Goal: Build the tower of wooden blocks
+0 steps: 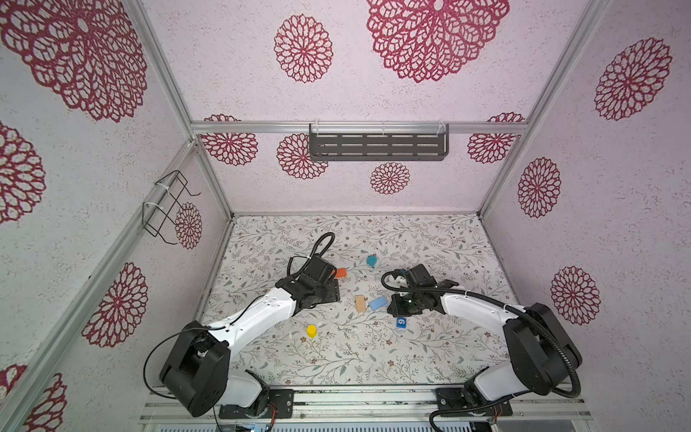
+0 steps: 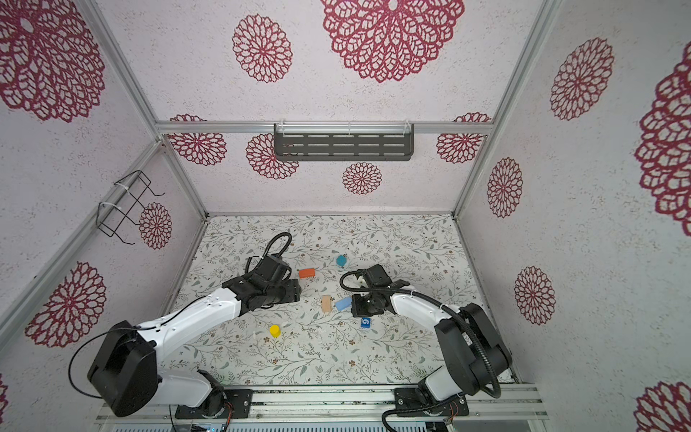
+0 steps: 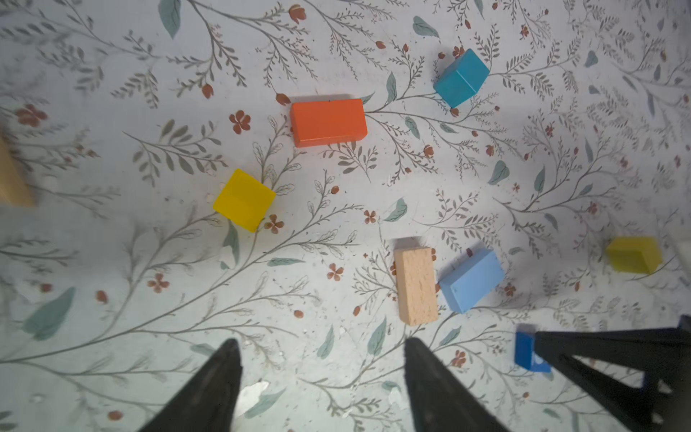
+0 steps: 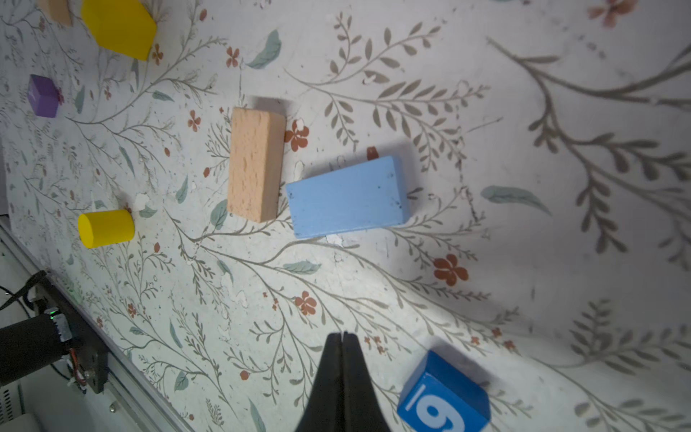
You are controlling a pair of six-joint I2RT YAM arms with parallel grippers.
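Observation:
Loose wood blocks lie singly on the floral mat. An orange brick (image 1: pixel 341 273) (image 3: pixel 328 121) lies just beyond the left wrist, with a teal cube (image 1: pixel 371 260) (image 3: pixel 461 77) further back. In the middle, a tan brick (image 1: pixel 360 303) (image 4: pixel 255 164) touches a light blue brick (image 1: pixel 377 303) (image 4: pixel 347 196) at one corner. Nearer the front are a yellow cylinder (image 1: pixel 311 330) (image 4: pixel 106 228) and a blue numbered cube (image 1: pixel 401 322) (image 4: pixel 443 396). My left gripper (image 3: pixel 322 342) hangs open over bare mat with nothing between its fingers. My right gripper (image 4: pixel 342 334) is shut on nothing, just beside the blue cube.
A yellow cube (image 3: pixel 244 200) (image 4: pixel 119 28) sits under the left arm, hidden in both top views. A purple cube (image 4: pixel 43 95) lies near it. Another yellow block (image 3: pixel 633 254) shows at the edge of the left wrist view. A dark shelf (image 1: pixel 378 144) hangs on the back wall.

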